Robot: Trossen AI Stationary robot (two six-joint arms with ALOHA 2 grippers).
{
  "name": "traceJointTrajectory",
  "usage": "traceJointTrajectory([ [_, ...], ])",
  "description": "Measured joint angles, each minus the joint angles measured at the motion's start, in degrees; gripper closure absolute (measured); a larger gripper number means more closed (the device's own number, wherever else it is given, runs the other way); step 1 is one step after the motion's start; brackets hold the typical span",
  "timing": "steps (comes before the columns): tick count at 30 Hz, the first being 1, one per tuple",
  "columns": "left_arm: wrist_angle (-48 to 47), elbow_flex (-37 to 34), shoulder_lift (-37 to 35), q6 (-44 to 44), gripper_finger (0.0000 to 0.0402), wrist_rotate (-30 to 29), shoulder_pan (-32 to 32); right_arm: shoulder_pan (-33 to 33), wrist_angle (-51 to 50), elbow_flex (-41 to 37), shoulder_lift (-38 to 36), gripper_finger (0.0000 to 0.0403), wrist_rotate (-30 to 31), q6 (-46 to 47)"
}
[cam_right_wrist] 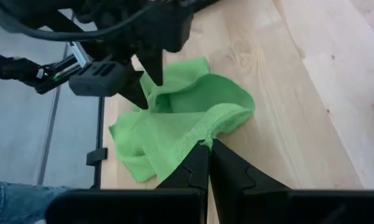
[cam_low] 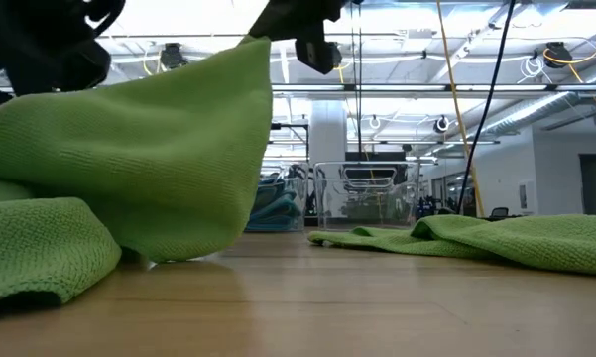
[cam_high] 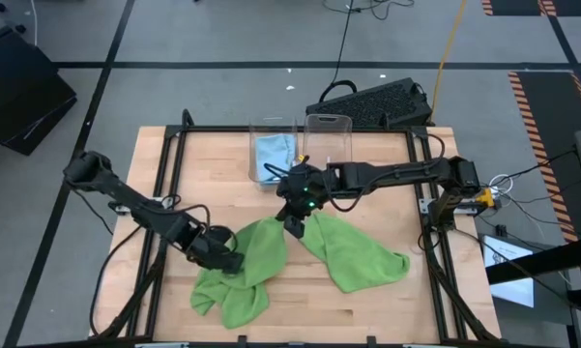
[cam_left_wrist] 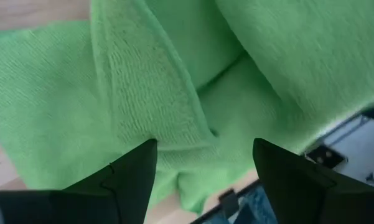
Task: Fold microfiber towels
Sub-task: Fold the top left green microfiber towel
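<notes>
A lime green microfiber towel (cam_high: 237, 280) lies crumpled near the table's front, left of the middle, with one part raised. My right gripper (cam_right_wrist: 208, 144) is shut on that raised part. My left gripper (cam_left_wrist: 205, 149) hovers open close over the same towel, a raised fold (cam_left_wrist: 155, 106) between its fingers; I cannot tell whether they touch it. A second green towel (cam_high: 358, 256) lies spread on the table to the right. A light blue towel (cam_high: 274, 155) sits inside a clear bin. My right gripper pinches the green towel's hemmed edge (cam_right_wrist: 198, 134) between its two shut fingers. The fingers slant down from the right toward the table's left side. The held part is lifted high (cam_low: 248, 59), and the cloth slopes down from it to the rest, which lies on the table.
Two clear bins (cam_high: 329, 130) stand at the far middle of the table, one with the blue towel. A black keyboard-like object (cam_high: 372, 101) lies beyond the far edge. Bare wood shows at the near right and far left.
</notes>
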Motion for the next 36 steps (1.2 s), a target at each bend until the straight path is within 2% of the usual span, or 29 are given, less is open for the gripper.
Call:
traceJointTrajectory([
  [6,-2.56,-0.02,3.49,-1.24,0.0135,-4.62,1.86,-1.39,-2.04,0.00,-1.44,0.0403,0.03,0.41],
  [13,-6.17,0.00,4.93,-0.60,0.0139,-5.72,3.76,-2.77,-2.57,-0.02,-2.65,0.0403,-0.15,-0.04],
  [18,-12.23,0.00,4.94,0.43,0.0180,-7.52,4.41,-3.39,-2.92,-0.02,-2.99,0.0403,-0.17,-0.81],
  [22,-14.02,0.00,4.94,5.44,0.0226,-7.89,5.41,-3.48,-2.93,-0.02,-2.99,0.0403,-1.42,-1.25],
  [28,-17.93,0.00,4.94,17.07,0.0273,-0.05,6.99,-3.44,-3.36,-0.02,-2.99,0.0403,-1.74,-1.30],
  [31,-22.33,0.00,4.94,22.23,0.0278,3.72,7.73,-3.46,-3.34,-0.02,-2.99,0.0403,-1.74,-1.30],
  [36,-25.65,0.00,4.03,27.58,0.0279,5.73,9.67,-3.46,-3.36,-0.02,-2.99,0.0403,-1.74,-0.92],
])
